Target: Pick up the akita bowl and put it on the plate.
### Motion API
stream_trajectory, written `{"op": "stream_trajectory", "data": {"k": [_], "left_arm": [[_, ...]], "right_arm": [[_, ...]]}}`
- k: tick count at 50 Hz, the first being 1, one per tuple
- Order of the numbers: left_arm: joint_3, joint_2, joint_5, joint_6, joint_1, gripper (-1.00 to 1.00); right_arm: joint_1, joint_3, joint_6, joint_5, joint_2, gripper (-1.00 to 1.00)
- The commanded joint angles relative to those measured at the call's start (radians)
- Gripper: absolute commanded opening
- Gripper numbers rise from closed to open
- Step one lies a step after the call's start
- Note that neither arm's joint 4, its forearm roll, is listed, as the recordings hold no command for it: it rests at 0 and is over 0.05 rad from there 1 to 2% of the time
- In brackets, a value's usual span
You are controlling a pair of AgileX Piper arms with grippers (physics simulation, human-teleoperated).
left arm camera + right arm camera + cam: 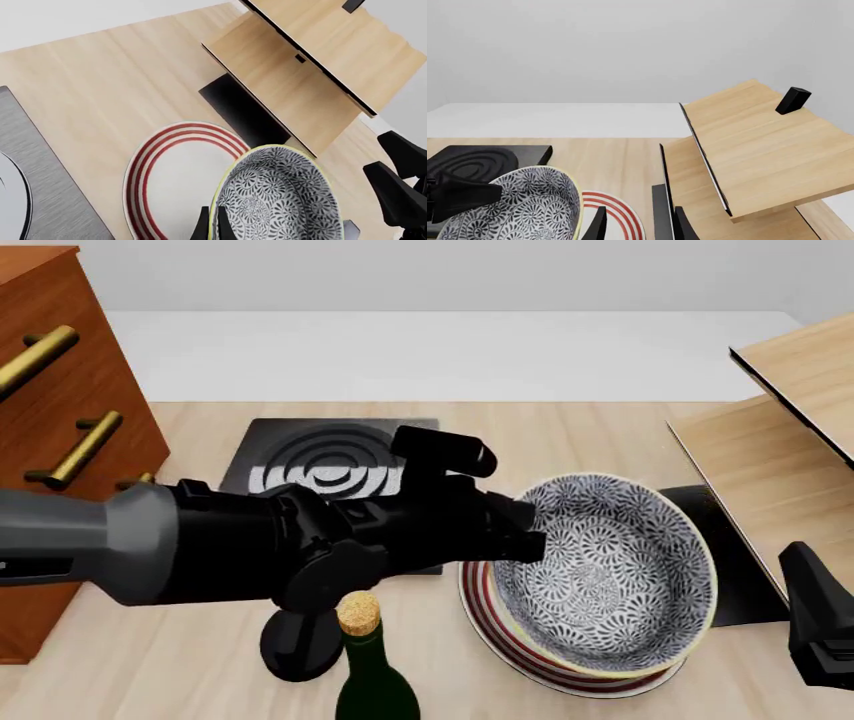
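The akita bowl point(607, 575), blue-and-white patterned with a cream rim, hangs tilted over the right part of the red-ringed plate point(514, 655). Whether its base touches the plate I cannot tell. My right gripper point(531, 530) is shut on the bowl's left rim. In the right wrist view its fingers point(203, 227) straddle the rim of the bowl point(277, 195) beside the plate point(177, 175). My left gripper point(821, 630) stands open at the front right, apart from the bowl. In its own view nothing is held between its fingers point(597, 225), and the bowl point(527, 205) lies to one side.
A black stove point(320, 475) with grey rings lies behind the right arm. A corked bottle point(367, 660) stands at the front, close to the plate. A wooden drawer cabinet point(54, 390) is at the left. A slanted wooden rack point(787, 440) over a dark mat point(727, 540) fills the right.
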Motion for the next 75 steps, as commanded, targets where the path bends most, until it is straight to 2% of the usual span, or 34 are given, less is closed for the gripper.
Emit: {"op": "stream_trajectory", "data": {"k": [1,75], "left_arm": [[-0.003,0.009,-0.011,-0.003,0.004,-1.0],[0.002,0.101,-0.07,-0.018,0.021,-1.0]], "right_arm": [[0.0,0.0,0.0,0.0,0.0,1.0],[0.0,0.0,0.0,0.0,0.0,1.0]]}}
